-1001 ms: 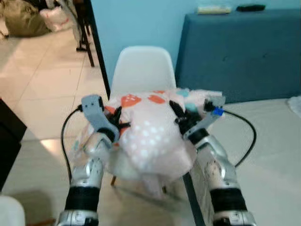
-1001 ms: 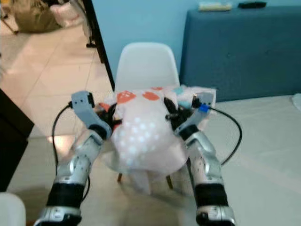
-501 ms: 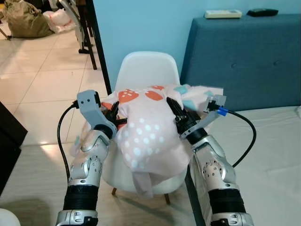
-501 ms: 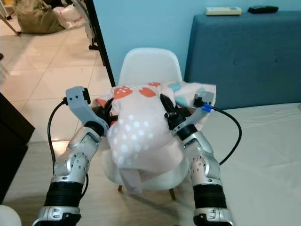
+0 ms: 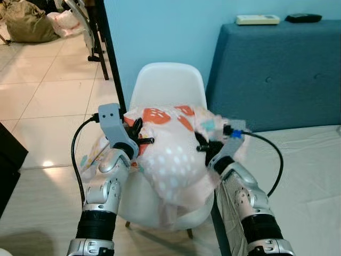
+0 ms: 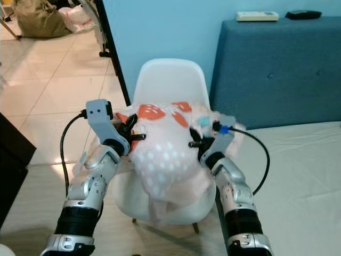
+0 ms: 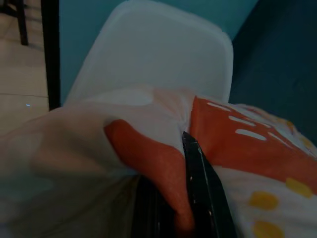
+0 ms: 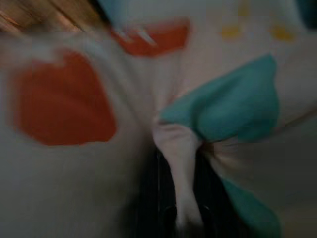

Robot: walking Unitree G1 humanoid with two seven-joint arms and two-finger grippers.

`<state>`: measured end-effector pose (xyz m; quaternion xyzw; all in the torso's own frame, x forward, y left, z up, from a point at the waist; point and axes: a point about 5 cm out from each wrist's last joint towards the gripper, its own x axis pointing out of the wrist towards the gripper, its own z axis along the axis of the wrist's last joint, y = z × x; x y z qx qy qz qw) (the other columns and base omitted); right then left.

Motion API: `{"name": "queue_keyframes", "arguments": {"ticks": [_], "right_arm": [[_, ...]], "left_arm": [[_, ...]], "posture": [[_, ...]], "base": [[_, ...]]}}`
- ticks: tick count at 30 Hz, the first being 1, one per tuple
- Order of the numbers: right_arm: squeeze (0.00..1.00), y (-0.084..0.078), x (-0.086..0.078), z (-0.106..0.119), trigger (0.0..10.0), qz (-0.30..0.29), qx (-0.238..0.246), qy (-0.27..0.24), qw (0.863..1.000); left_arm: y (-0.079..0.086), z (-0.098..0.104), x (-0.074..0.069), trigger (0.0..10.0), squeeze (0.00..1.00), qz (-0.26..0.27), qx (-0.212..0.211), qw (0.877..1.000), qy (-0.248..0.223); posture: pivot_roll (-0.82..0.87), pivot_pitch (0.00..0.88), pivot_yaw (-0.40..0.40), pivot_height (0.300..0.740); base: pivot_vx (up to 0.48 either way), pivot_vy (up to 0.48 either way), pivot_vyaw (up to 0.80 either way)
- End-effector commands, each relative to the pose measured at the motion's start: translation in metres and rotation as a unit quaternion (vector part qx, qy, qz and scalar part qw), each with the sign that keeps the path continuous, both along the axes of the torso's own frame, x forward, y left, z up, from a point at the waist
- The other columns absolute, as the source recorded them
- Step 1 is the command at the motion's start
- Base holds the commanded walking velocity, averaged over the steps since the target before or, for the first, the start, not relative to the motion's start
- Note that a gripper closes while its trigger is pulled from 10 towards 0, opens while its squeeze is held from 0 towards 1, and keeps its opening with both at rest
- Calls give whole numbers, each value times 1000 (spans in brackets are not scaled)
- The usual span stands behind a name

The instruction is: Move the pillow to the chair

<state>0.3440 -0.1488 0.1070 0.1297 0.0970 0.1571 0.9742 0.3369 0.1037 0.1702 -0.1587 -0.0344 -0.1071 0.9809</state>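
Observation:
A pale pink pillow (image 5: 173,154) with orange, teal and white spots hangs over the seat of a white shell chair (image 5: 166,85). My left gripper (image 5: 136,140) is shut on its left edge. My right gripper (image 5: 205,145) is shut on its right edge. In the left wrist view a black finger (image 7: 200,178) pinches an orange patch of the pillow cloth (image 7: 148,163), with the chair back (image 7: 158,49) behind. The right wrist view, blurred, has pillow cloth (image 8: 178,144) bunched between dark fingers.
A dark blue headboard (image 5: 277,69) stands right of the chair, with a remote (image 5: 257,20) on top. A white bed (image 5: 303,176) lies at the right. Left is tiled floor (image 5: 48,101), a black post (image 5: 109,48) and a dark cabinet edge (image 5: 8,160).
The right gripper has lowered the pillow toward the chair seat. The right gripper moved down and inward. The camera view shifted slightly.

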Motion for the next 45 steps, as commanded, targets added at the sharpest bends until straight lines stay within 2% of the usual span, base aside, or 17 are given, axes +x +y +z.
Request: {"name": "queue_keyframes", "arguments": {"ticks": [1, 4, 8, 13, 17, 23, 25, 30, 34, 45], "right_arm": [[0, -2, -10, -31, 10000, -12, -40, 80, 996], [0, -9, -13, -44, 10000, -34, -75, 120, 989], [0, -17, -8, -44, 10000, -70, -96, 126, 985], [0, -19, 3, -32, 10000, -86, -92, 99, 987], [0, -19, 11, -21, 10000, -92, -67, 75, 991], [0, -3, 19, -2, 10000, -45, -35, 29, 998], [0, -3, 19, -2, 10000, -45, -35, 29, 998], [0, 17, 22, 13, 10000, 22, -11, -21, 999], [0, 27, 22, 11, 10000, 40, -6, -23, 999], [0, 29, 22, 8, 10000, 42, -14, -21, 999]], "left_arm": [[-1, 0, -2, 10000, 0, 12, 17, 1000, -12], [3, -10, -3, 10000, 0, 35, 27, 999, 15], [2, -17, -4, 10000, 0, 37, 19, 999, 34], [-2, -18, -4, 10000, 0, 32, 15, 999, 40], [-6, -20, -4, 10000, 0, 28, 6, 999, 45], [-15, -22, -5, 10000, 0, 25, 4, 999, 49], [-15, -22, -5, 10000, 0, 25, 4, 999, 49], [-12, -20, 0, 10000, 0, 43, 7, 998, 44], [-11, -18, 1, 10000, 0, 49, 7, 998, 41], [-10, -18, 2, 10000, 0, 53, 8, 998, 39]], "posture": [[-31, 161, 51, 740], [-25, 184, 55, 740], [-24, 205, 61, 740], [-19, 221, 63, 740], [-17, 229, 63, 740], [-19, 243, 59, 736], [-19, 243, 59, 736], [-22, 247, 53, 716], [-19, 246, 51, 696], [-18, 245, 51, 651]], "base": [[0, 0, 0], [0, 0, 0], [0, 0, 0], [0, 0, 0], [0, 0, 0], [0, 0, 0], [0, 0, 0], [0, 0, 0], [0, 0, 0], [0, 0, 0]]}}
